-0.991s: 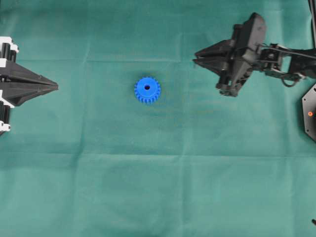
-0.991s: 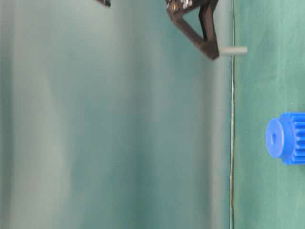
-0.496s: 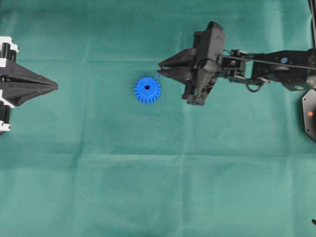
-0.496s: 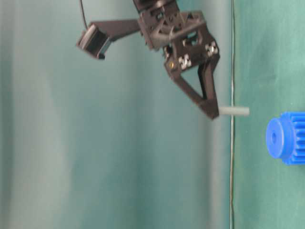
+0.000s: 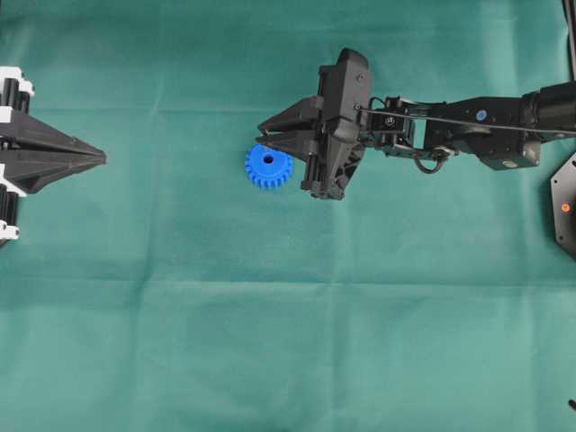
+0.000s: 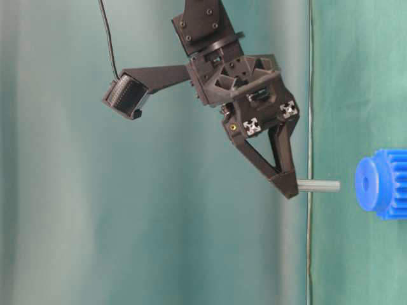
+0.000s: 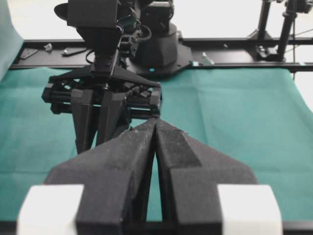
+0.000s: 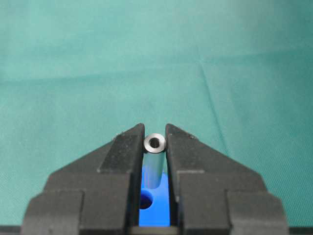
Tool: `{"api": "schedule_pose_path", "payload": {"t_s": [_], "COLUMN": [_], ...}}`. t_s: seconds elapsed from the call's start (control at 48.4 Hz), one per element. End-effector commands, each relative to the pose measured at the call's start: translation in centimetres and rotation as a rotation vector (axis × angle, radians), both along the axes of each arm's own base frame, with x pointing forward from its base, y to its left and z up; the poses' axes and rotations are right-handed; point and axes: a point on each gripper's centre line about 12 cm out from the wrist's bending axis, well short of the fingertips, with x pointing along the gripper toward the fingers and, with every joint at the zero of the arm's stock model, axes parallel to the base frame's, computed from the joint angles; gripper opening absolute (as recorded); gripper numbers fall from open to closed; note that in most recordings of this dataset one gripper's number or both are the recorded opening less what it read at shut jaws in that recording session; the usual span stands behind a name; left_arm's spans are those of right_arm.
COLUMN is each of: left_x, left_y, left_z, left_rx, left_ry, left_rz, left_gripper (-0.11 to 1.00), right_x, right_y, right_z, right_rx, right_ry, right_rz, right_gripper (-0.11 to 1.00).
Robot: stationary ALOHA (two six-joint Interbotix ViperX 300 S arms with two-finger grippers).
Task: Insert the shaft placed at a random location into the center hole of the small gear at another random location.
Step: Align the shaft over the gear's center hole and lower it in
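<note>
I count one small gear [image 5: 268, 167], one shaft [image 6: 318, 185] and two grippers over the green cloth of the tabletop [image 5: 270, 342]. The gear lies flat on the cloth left of centre in the overhead view, its center hole [image 5: 267, 159] facing up and uncovered. My right gripper [image 5: 263, 139] has its jaws closed narrowly on the shaft, which sticks out past their tips toward the tabletop; from the table-level view its free end hangs just above the gear's hub, not touching it. Through the right wrist camera I see the pin pinched between the two jaws with the blue gear below them. My left gripper [image 5: 101, 158] sits at the left edge, well apart, jaws pressed together and holding nothing
</note>
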Motion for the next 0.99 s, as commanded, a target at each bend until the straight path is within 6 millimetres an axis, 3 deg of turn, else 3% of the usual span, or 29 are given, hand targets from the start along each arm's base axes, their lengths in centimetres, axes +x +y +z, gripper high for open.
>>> {"api": "schedule_pose_path", "payload": {"t_s": [0.0, 0.516, 0.785, 0.971], "left_x": [0.2, 0.3, 0.2, 0.2], "left_y": [0.0, 0.0, 0.0, 0.0], "left_z": [1.0, 1.0, 1.0, 1.0], "left_rx": [0.001, 0.001, 0.001, 0.001], "left_ry": [-0.025, -0.026, -0.025, -0.025], "left_rz": [-0.002, -0.001, -0.002, -0.001], "left_gripper": [0.00, 0.00, 0.00, 0.00], "right_x": [0.6, 1.1, 1.1, 0.8], "right_y": [0.1, 0.0, 0.0, 0.1], "right_z": [1.4, -0.8, -0.8, 0.4], "right_rx": [-0.020, -0.008, -0.007, -0.008], "right_ry": [-0.040, -0.025, -0.021, -0.036], "right_rz": [0.009, 0.004, 0.004, 0.003], "right_gripper": [0.14, 0.14, 0.14, 0.14]}}
